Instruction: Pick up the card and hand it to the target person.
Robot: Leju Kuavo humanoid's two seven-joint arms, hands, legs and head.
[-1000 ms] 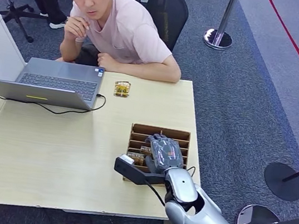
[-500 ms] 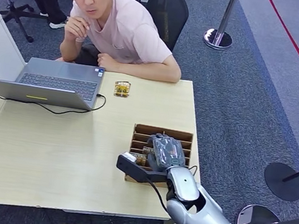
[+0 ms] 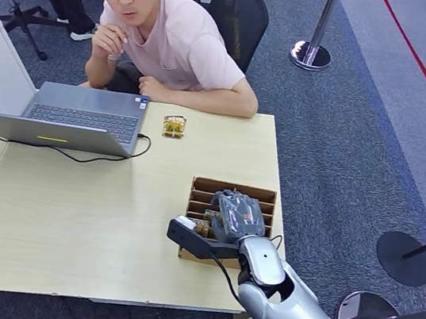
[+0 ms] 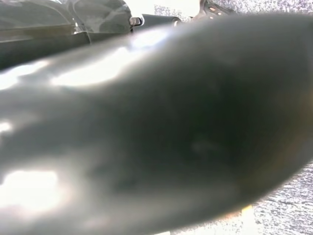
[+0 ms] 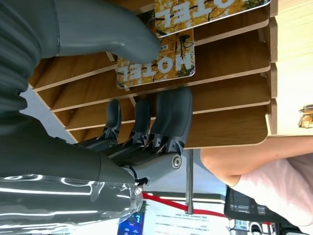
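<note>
The right hand (image 3: 237, 218) reaches over a slotted wooden card holder (image 3: 200, 198) that sits near the right edge of the light wood table (image 3: 87, 213). In the right wrist view the hand (image 5: 110, 93) is down among the holder's (image 5: 229, 93) slats, and a yellow card printed "HOTEL" (image 5: 157, 66) leans in one slot between thumb and fingers. The thumb (image 5: 118, 36) lies on or just over the card's printed face, near its corner. The darker fingers (image 5: 171, 115) curl on the card's other side, with their tips against the next slat. They stand narrow around the card, but whether they actually pinch it cannot be told. A second "HOTEL" card (image 5: 207, 12) stands in the neighbouring slot.

A person (image 3: 174, 41) in a pale pink shirt sits at the far side of the table, resting one forearm on it, the other hand raised near the chin. Another small yellow card (image 3: 174, 126) lies flat on the table just in front of the person's forearm, well apart from the holder. An open laptop (image 3: 84, 116) rests at the table's left part, with a black cable (image 3: 78, 157) trailing beside it. The left wrist view is a dark blur, and the state of the left hand cannot be told.
</note>
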